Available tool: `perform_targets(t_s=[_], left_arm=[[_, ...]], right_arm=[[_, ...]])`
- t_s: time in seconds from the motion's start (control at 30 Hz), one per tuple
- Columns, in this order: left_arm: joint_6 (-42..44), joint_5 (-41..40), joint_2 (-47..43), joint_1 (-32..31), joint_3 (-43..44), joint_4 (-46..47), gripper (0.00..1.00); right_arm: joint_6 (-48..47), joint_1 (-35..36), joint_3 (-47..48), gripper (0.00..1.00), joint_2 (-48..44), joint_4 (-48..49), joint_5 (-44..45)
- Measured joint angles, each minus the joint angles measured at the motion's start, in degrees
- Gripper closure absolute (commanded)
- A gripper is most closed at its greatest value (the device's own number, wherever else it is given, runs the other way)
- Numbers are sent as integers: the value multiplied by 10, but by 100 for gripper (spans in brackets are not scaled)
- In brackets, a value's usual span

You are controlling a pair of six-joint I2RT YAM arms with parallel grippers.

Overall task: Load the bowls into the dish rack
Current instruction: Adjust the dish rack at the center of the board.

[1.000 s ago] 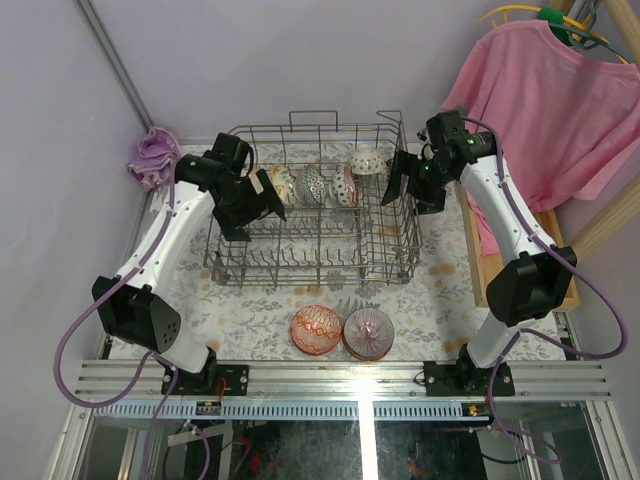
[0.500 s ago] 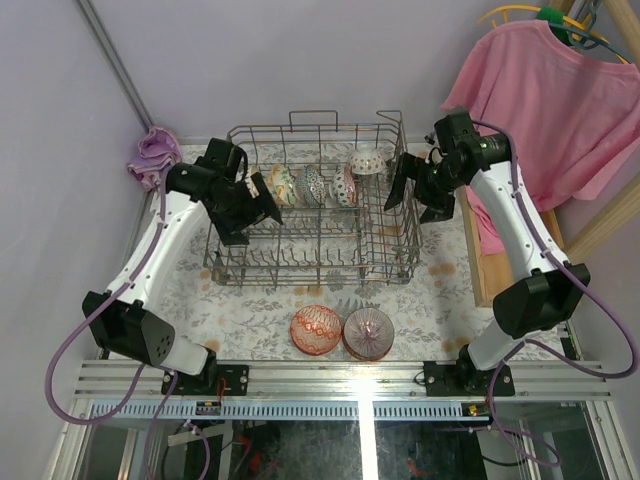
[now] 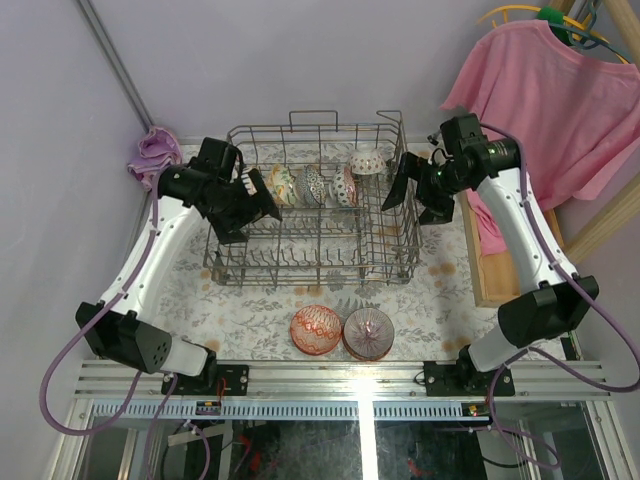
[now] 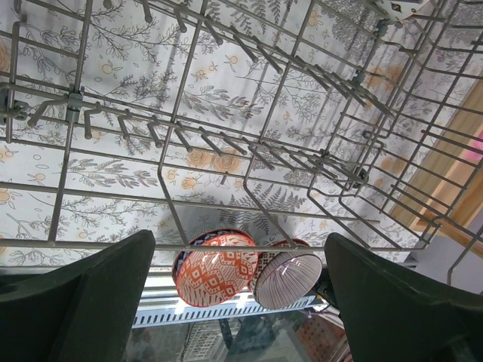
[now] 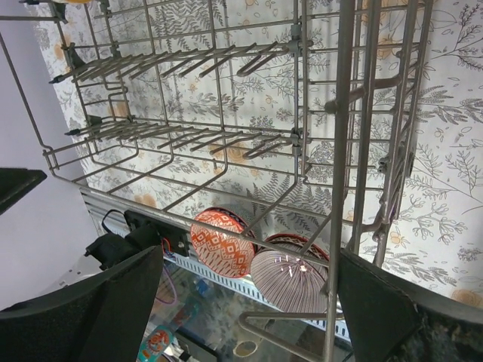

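The grey wire dish rack [image 3: 312,262] stands mid-table. Several bowls stand on edge in its back row, among them a floral bowl [image 3: 282,183] and a white bowl [image 3: 367,161]. Two more bowls sit on the table in front of the rack: a red-orange patterned bowl [image 3: 316,329] [image 4: 215,271] [image 5: 223,241] and a striped bowl [image 3: 368,333] [image 4: 287,279] [image 5: 290,283]. My left gripper [image 3: 250,212] [image 4: 238,237] hangs open over the rack's left side, holding nothing. My right gripper [image 3: 415,198] [image 5: 249,255] is open and empty at the rack's right wall [image 5: 339,113].
A pink cloth [image 3: 152,155] lies at the back left corner. A pink shirt [image 3: 545,100] hangs at the right above a wooden frame [image 3: 478,262]. The floral tablecloth [image 3: 250,310] covers the table. The metal rail [image 3: 330,380] runs along the near edge.
The left gripper has drawn back a little to the left, away from the racked bowls. The right arm has shifted slightly right and its jaws stand wider. No bowl has moved.
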Motion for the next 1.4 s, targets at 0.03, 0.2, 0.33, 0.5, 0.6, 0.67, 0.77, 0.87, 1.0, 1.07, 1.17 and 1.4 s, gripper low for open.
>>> perform_targets(t_s=[0.03,0.2,0.33,0.5,0.6,0.67,0.77,0.87,1.0,1.07,1.17,1.4], left_arm=[[0,0,-3,0,0,1,4],[-2,0,-5,0,9,3,4],[-1,1,1,0,18,6,6],[5,6,16,0,17,7,10],[9,9,20,0,13,8,11],[12,9,20,0,9,7,12],[16,9,20,0,4,8,12],[18,10,21,0,1,8,12],[23,12,28,0,1,8,13],[25,13,31,0,1,8,13],[26,13,33,0,1,8,14],[25,13,27,-7,-5,10,14]], right_arm=[[-1,0,9,2,8,-7,0],[-7,0,96,8,80,-66,5],[-12,0,203,16,166,-114,10],[-19,7,316,32,257,-136,21],[-20,18,364,23,294,-143,30],[-22,31,369,20,301,-136,36],[-28,47,332,21,280,-128,52],[-30,54,280,30,242,-132,70],[-38,53,209,62,185,-141,106],[-41,48,184,68,169,-147,126],[-41,40,156,76,152,-136,130],[-49,26,86,84,96,-82,147]])
